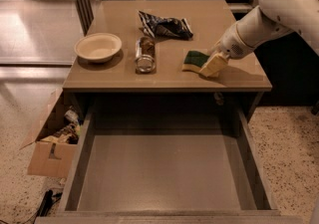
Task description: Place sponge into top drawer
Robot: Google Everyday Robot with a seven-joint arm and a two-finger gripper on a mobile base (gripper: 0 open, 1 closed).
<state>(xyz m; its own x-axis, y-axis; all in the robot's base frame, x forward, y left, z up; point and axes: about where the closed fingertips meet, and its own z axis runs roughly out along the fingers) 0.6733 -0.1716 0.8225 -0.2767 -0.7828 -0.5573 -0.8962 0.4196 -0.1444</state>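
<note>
The sponge (194, 59), dark green on top with a pale yellow layer, lies flat on the tabletop (119, 76) near its right front. My gripper (213, 64) comes in from the right on the white arm (279, 11) and sits at the sponge's right end, touching or just over it. The top drawer (164, 170) is pulled wide open below the table's front edge. Its flat grey bottom is bare.
On the table stand a cream bowl (97, 47) at the left, a glass jar (145, 55) lying on its side in the middle, and a dark snack bag (164, 25) behind it. A brown cardboard box (49, 146) with clutter sits on the floor at the left.
</note>
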